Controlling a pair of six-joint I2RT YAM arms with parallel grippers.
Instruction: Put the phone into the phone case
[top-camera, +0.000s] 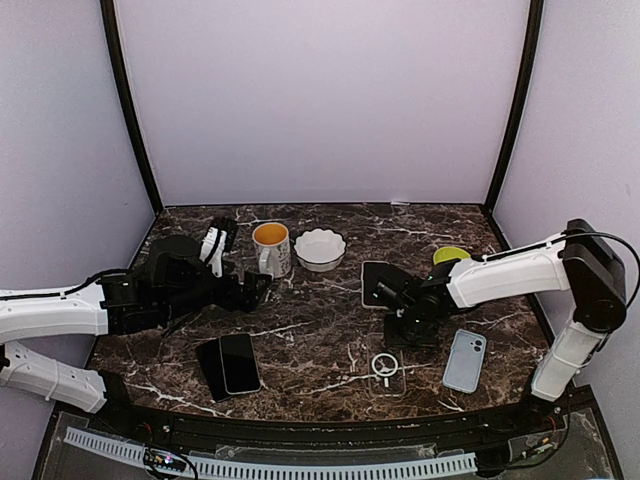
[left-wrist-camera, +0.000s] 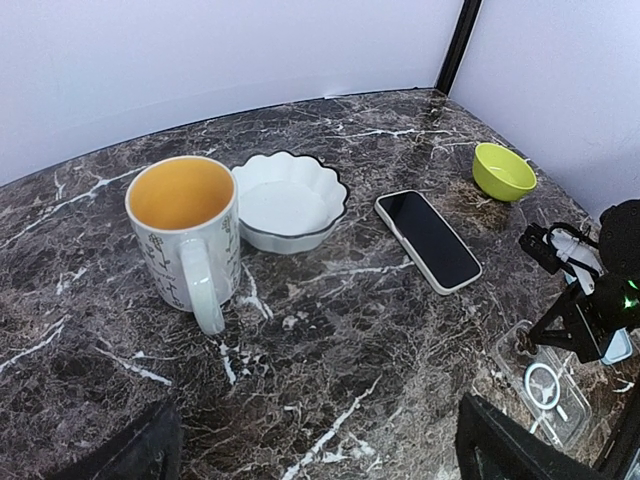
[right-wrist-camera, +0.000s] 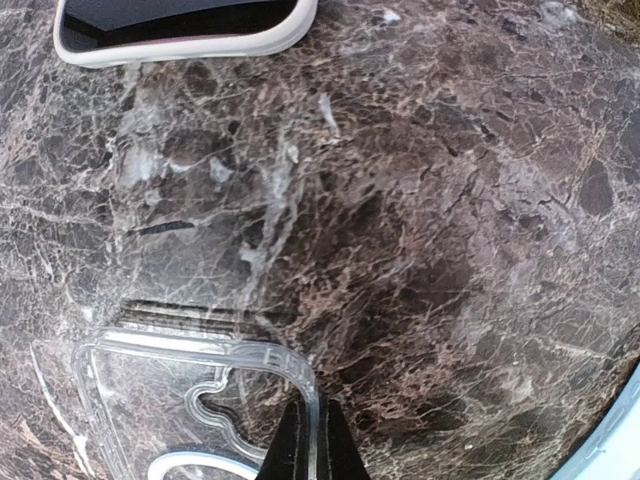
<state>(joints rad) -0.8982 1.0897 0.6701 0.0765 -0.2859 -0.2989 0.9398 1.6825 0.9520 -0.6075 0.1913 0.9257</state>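
Lying flat on the marble table (top-camera: 320, 330), the clear phone case (right-wrist-camera: 180, 420) is pinched at its rim by the right fingers (right-wrist-camera: 290, 455), which are clenched on the thin wall. The phone (left-wrist-camera: 428, 240), with its screen up and a white border, is seen farther back, apart from this case and touched by nothing. The stretch of table between them is overhung by the right wrist. A light blue case (top-camera: 465, 360) is laid near the clear one, on its right. The left fingers (left-wrist-camera: 130, 455) are spread wide and nothing is held. A mug (left-wrist-camera: 185, 240) is placed just before them, with a white bowl (left-wrist-camera: 290, 205) close beside it. A green bowl (left-wrist-camera: 503, 170) is found at the back right. 2 dark phones (top-camera: 228, 365) are laid side by side at the front left.
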